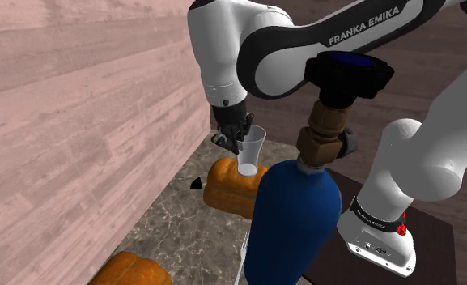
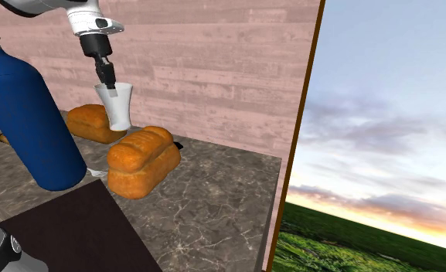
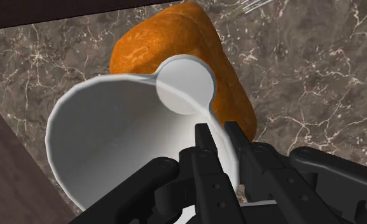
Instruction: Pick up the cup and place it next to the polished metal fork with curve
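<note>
the gripper [image 1: 238, 133] is clamped on the rim of the white cup [image 1: 252, 150], which hangs in the air above a loaf [image 1: 231, 188]. the pick looks done and the carry is in hand. next it should cross to the fork [image 2: 99, 173] by the blue bottle [image 2: 24, 116] and lower the cup onto the counter [image 2: 213, 201] beside it.

You have a smooth, glossy, see-through white cup [image 3: 112, 140]. Your counter [image 3: 303, 83] reads as veined dark stone; the wall [image 1: 78, 121] as grained wood planks; the blue bottle [image 1: 292, 219] — smooth, slight sheen.
</note>
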Robot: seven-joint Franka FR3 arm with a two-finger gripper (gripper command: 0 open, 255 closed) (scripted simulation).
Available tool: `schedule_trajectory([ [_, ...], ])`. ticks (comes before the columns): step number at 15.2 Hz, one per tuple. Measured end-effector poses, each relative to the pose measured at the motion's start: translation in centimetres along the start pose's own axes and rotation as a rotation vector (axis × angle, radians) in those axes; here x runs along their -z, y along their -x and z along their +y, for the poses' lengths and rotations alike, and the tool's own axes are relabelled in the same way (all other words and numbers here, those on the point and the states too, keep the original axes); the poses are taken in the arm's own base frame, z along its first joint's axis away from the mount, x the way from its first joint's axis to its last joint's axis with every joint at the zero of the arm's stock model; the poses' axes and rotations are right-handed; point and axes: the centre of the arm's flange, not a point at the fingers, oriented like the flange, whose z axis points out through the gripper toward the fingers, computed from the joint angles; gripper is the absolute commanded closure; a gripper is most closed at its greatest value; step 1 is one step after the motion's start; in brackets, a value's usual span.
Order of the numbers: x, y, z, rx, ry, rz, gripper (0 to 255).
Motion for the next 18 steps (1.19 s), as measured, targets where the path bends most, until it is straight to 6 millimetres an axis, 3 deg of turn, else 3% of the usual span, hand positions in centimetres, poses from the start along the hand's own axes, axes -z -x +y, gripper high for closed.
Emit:
schedule_trajectory([
  [18,3.6,19.8,-11.8,0.000,0.000,0.000,255],
])
